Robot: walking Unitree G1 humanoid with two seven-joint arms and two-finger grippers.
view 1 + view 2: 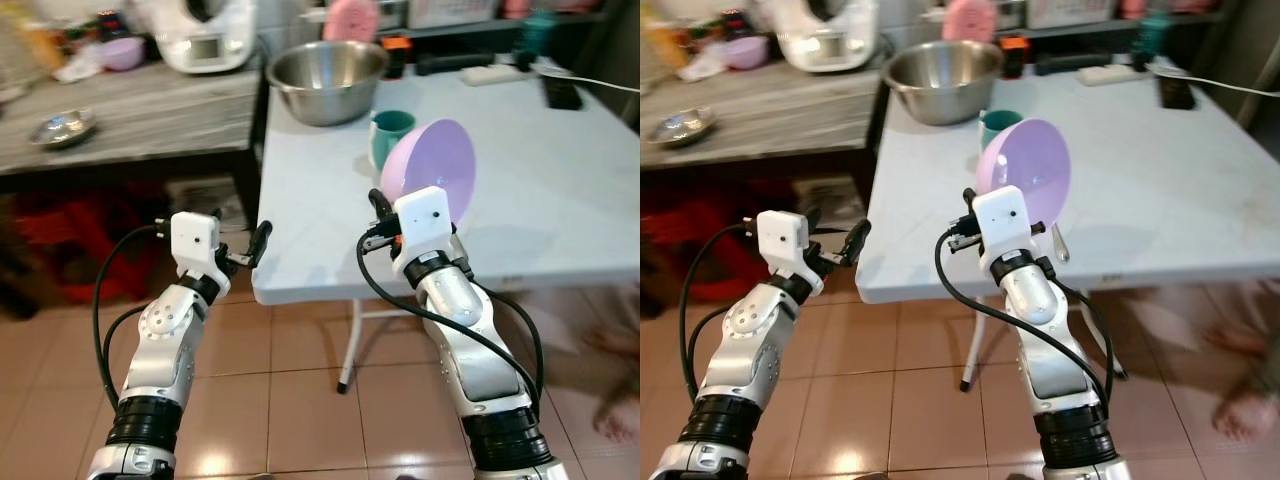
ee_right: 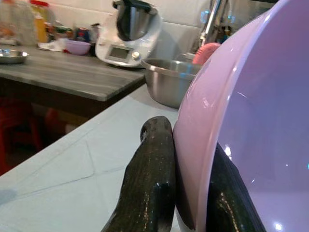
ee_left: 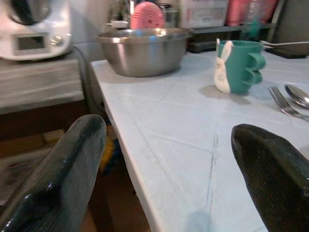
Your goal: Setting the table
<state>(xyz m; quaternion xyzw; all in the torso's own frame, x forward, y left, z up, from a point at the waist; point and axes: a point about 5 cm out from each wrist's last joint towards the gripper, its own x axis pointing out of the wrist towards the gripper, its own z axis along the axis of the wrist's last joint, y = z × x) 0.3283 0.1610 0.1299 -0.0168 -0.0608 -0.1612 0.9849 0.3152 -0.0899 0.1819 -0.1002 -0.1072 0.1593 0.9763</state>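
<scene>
left gripper (image 1: pixel 262 240): raised at the near left corner of the white table (image 1: pixel 560 180), fingers spread, holding nothing
steel bowl (image 1: pixel 326 80): at the table's far left end
teal mug (image 1: pixel 389 133): upright, just behind the lilac bowl
right gripper (image 2: pixel 186 193): fingers pinching the rim of a lilac bowl (image 1: pixel 432 168), held on edge above the table's near side
fork and spoon (image 3: pixel 289 99): lying on the table beside the mug
</scene>
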